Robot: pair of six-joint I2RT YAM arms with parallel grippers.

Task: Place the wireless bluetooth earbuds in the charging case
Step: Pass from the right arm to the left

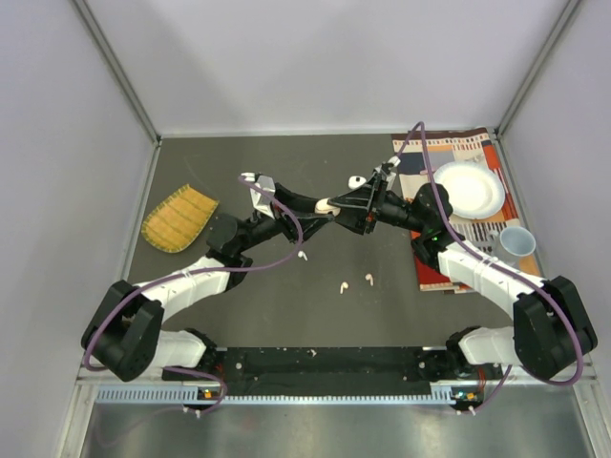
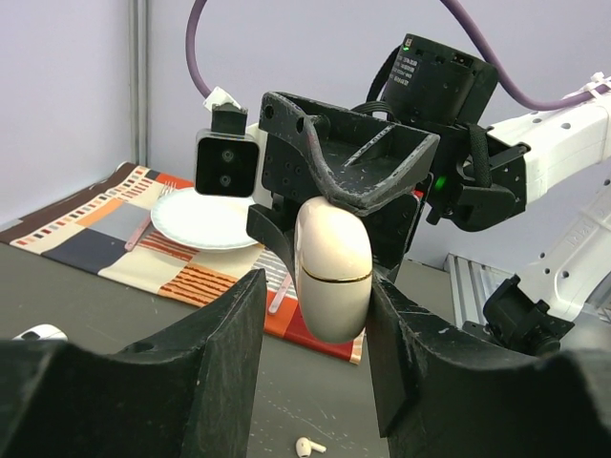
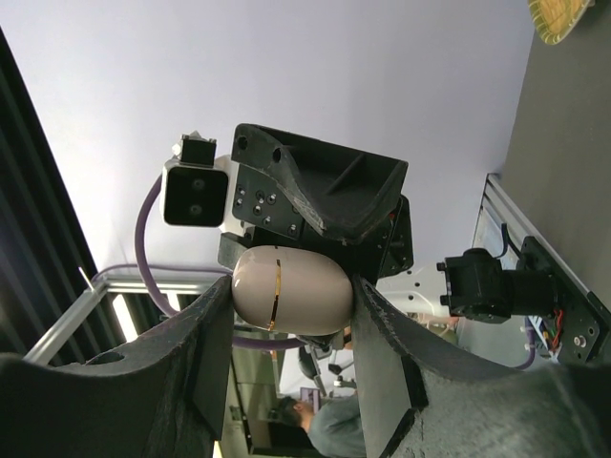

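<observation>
Charging case (image 1: pixel 326 204) is shut and held in mid-air over the centre of the counter (image 1: pixel 286 315), with both arms meeting on it. Right gripper (image 3: pixel 291 291): fingers clamped across the case's sides, presenting it. Left gripper (image 2: pixel 317 281): fingers straddle the other end, gap showing on one side, so no grip yet. Likely a two-arm setup to pry the lid, since one arm can't both hold and open it. Earbuds (image 1: pixel 340 285) lie loose on the counter nearer the bases. Three are visible, none in the case. Loading not started.
</observation>
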